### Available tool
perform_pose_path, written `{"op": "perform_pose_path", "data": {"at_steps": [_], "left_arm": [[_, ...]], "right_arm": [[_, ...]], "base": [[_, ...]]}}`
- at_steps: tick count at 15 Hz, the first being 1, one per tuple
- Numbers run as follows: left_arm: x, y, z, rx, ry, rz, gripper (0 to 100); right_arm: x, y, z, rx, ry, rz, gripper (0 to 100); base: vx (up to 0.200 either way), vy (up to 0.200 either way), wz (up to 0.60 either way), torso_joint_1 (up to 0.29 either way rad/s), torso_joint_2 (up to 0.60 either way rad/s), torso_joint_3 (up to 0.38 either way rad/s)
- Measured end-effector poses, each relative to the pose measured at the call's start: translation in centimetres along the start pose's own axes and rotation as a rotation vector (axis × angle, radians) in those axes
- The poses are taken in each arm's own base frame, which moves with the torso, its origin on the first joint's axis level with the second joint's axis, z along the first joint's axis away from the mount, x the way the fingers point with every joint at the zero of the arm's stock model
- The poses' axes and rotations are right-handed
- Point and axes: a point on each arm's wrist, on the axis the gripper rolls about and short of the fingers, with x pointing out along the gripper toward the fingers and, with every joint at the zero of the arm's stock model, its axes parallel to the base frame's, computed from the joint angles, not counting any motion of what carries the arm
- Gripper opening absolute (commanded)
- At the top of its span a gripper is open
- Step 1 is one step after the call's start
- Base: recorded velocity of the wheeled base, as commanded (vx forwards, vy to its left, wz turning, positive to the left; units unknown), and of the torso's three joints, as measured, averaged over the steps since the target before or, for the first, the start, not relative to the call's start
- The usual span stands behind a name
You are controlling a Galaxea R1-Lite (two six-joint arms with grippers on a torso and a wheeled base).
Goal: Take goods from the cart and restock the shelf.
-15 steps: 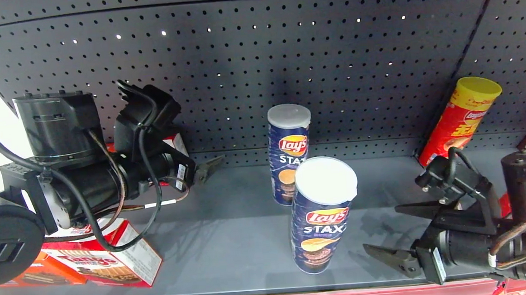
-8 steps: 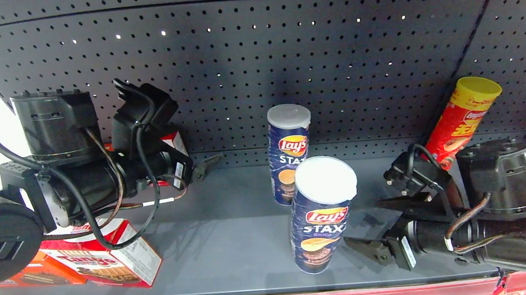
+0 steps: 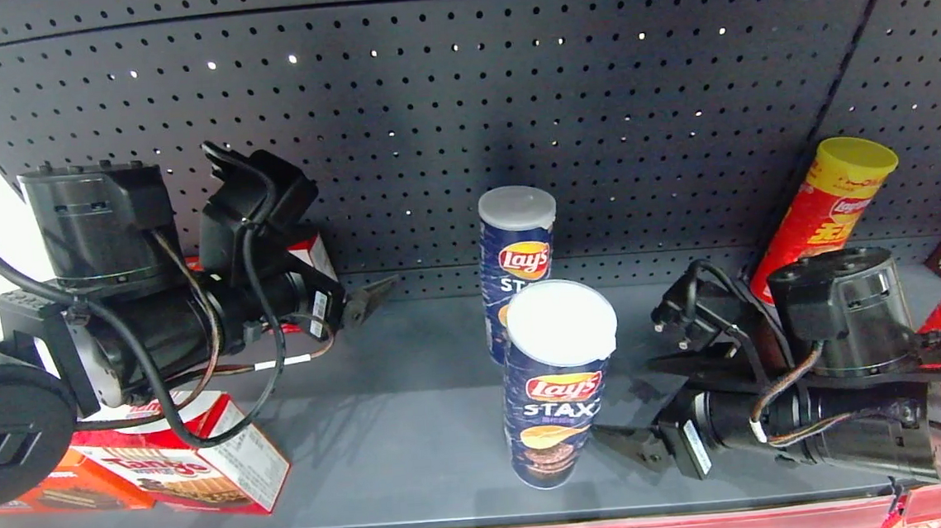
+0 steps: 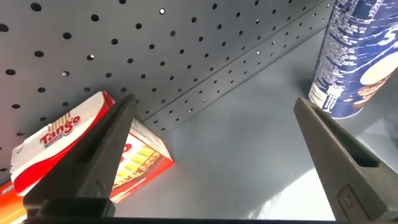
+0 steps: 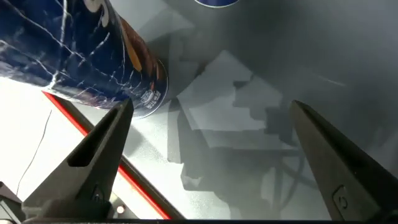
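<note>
While the right arm is being brought leftward along the shelf over the last second, the front can is being shifted slightly left with it. A nudge into line before the back can is being judged likelier than a fresh pick, so placing of this can is probably being finished. The right tool is being held wide apart with nothing gripped. The front can is standing upright near the shelf's front edge, just ahead of one fingertip and not between the two; contact cannot be told. The left tool is being held spread and empty at the shelf's left rear, near the wafer box.
</note>
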Motion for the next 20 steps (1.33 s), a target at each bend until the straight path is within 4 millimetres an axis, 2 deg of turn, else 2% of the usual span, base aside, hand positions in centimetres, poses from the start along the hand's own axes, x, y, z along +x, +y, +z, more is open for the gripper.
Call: {"op": "perform_pose_path", "data": {"at_steps": [5,15,18,20], "left_arm": [[0.0,0.0,0.0,0.0,0.0,-0.001,100],[-0.1,0.2,-0.1,-0.001,0.004,0.005,100],[-0.6,0.4,0.3,-0.001,-0.012,0.013,100],[-2.2,0.7,1.5,0.004,-0.066,0.015,100]], "right_arm": [[0.5,-0.6,0.6,0.008,-0.013,-0.017,100],[1.5,0.3,1.1,-0.007,-0.022,0.008,100],[0.5,0.0,1.7,0.0,-0.058,-0.014,100],[-1.7,-0.8,2.9,0.011,-0.142,-0.053,100]], "base": [[0.0,0.0,0.0,0.0,0.0,0.0],[0.0,0.0,0.0,0.0,0.0,0.0],[0.0,0.0,0.0,0.0,0.0,0.0],[0.0,0.0,0.0,0.0,0.0,0.0]]}}
